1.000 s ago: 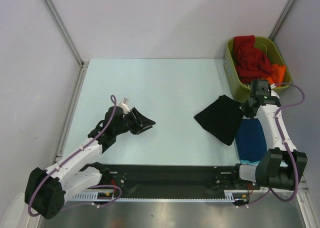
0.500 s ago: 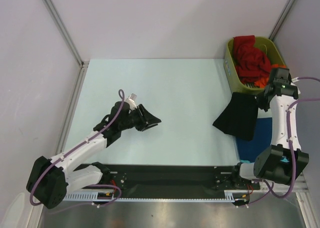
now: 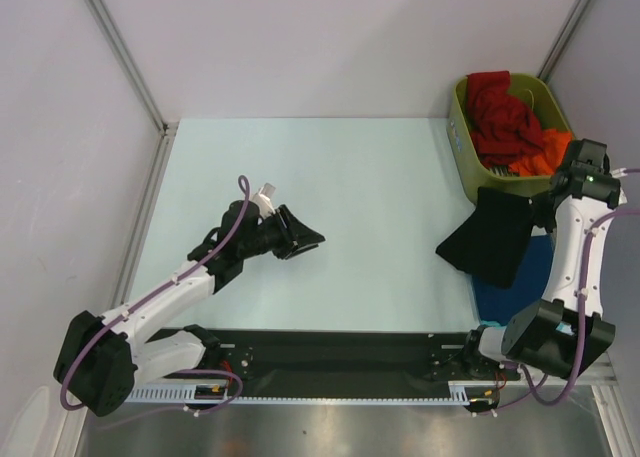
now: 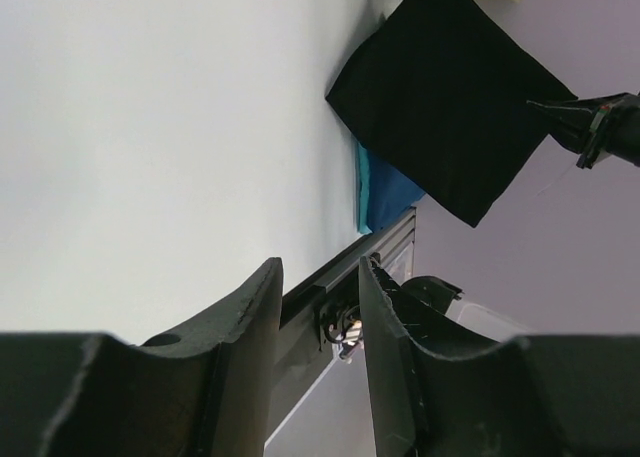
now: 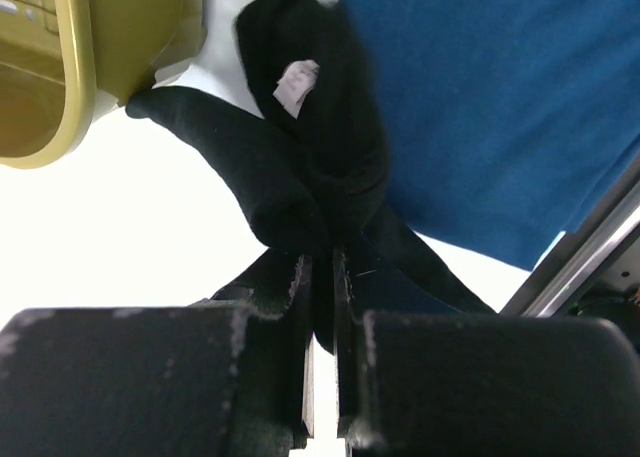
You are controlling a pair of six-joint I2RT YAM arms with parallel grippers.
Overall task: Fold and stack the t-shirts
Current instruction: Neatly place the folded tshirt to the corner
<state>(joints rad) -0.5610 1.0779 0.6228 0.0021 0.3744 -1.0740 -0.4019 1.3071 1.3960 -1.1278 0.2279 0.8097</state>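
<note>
Right gripper (image 5: 320, 277) clamps folded black t-shirt (image 3: 490, 239) over dark blue t-shirt (image 3: 497, 295) | left gripper (image 4: 318, 307) parted, empty | red t-shirt (image 3: 500, 112), orange t-shirt (image 3: 555, 145) in bin (image 3: 458, 127), unfolded

The wide middle and far part of the tabletop (image 3: 350, 167) is bare, and a gripper can pass there freely. The left gripper (image 4: 317, 277), its fingers apart and holding nothing, has open room on all sides. The right edge is crowded: the olive-green bin (image 3: 458, 137) stands at the far corner, the black t-shirt (image 3: 490, 239) hangs from the clamped right gripper (image 5: 318, 267) just beside the bin, and the blue t-shirt (image 3: 505, 287) lies partly under the black one, near the front rail (image 3: 350, 352).
</note>
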